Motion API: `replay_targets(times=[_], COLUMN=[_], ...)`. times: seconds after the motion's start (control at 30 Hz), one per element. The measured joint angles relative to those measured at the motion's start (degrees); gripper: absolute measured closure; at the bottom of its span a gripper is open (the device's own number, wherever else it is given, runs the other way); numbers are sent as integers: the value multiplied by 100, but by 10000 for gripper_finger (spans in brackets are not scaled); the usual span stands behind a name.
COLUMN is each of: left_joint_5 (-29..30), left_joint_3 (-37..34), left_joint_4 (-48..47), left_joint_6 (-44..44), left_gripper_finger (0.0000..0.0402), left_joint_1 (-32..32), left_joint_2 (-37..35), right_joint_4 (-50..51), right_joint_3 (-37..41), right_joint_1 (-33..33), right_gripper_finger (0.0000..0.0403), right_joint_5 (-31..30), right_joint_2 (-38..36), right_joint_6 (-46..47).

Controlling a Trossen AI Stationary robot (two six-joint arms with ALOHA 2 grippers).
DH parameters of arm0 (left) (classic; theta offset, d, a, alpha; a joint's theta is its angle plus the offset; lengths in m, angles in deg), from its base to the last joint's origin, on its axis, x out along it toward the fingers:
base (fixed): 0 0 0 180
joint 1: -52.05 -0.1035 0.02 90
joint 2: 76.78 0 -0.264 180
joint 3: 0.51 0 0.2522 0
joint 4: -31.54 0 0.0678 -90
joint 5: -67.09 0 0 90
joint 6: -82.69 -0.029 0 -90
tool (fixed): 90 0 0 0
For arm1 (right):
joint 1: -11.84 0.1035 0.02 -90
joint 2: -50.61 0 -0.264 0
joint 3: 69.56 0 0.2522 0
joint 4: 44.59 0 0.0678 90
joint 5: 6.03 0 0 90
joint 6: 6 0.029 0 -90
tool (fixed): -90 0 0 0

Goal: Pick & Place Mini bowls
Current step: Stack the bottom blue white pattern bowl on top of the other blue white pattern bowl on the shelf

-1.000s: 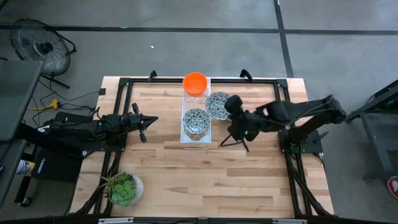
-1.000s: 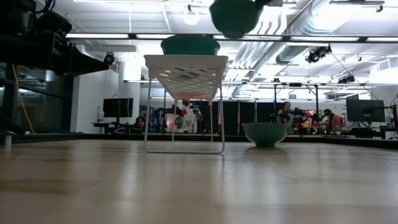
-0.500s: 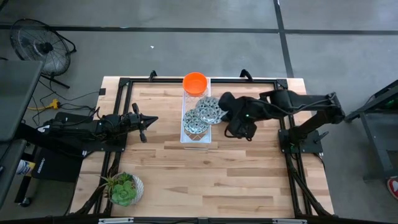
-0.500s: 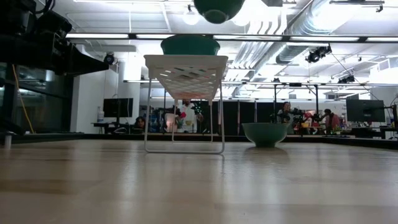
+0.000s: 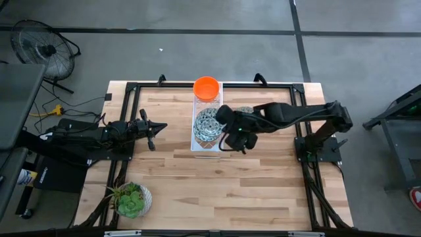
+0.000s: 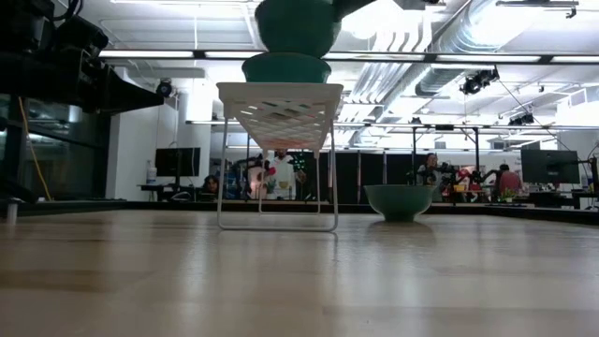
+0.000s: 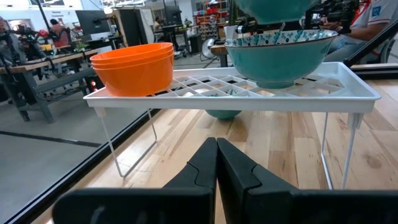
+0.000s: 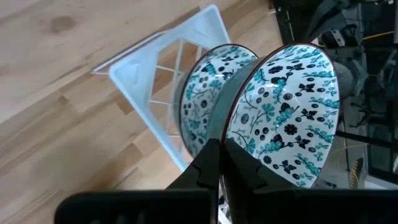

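My right gripper (image 8: 219, 149) is shut on a blue-grey and white patterned mini bowl (image 8: 287, 112), held just above a like bowl (image 8: 202, 102) that stands on the white wire rack (image 8: 140, 70). In the low view the held bowl (image 6: 298, 26) hovers over the rack bowl (image 6: 285, 67). A stack of orange bowls (image 7: 132, 67) stands on the rack's far end (image 5: 206, 87). A third patterned bowl (image 6: 400, 201) sits on the table right of the rack. My left gripper (image 7: 216, 152) is shut and waits left of the rack (image 5: 156, 128). My right gripper pinches the held bowl's rim (image 8: 219, 135), one finger inside the bowl and one outside. The fingers come from the table's right side, slanting down. The bowl is lifted clear, about upright, directly over the bowl on the rack.
A round pot with a green plant (image 5: 131, 199) stands near the table's near left corner. The rack (image 5: 197, 146) stands on thin legs at the table's far middle. Bare wood lies across the near half of the table (image 5: 223, 184).
My right gripper carried the patterned bowl toward the table's left, from above the table beside the rack to above the bowl on the rack, and came down a little at the end. It stayed shut on the bowl. The left arm kept still.
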Motion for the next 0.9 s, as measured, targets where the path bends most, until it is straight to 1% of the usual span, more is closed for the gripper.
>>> replay_targets(times=[0.27,0.4,0.63,0.73,0.9], left_joint_5=[0,0,2,1,0], left_joint_3=[0,0,0,0,0], left_joint_4=[0,0,2,1,2], left_joint_6=[0,0,0,0,0], left_gripper_finger=[401,401,401,401,401], left_joint_1=[1,1,2,2,2], left_joint_2=[1,1,1,1,1], right_joint_4=[-153,-159,-198,-202,-306], right_joint_3=[2,2,0,0,0], right_joint_1=[0,0,2,2,2], right_gripper_finger=[403,403,403,403,403], right_joint_5=[-7,201,336,137,-2], right_joint_2=[150,153,200,343,571], right_joint_6=[1,83,103,66,-35])
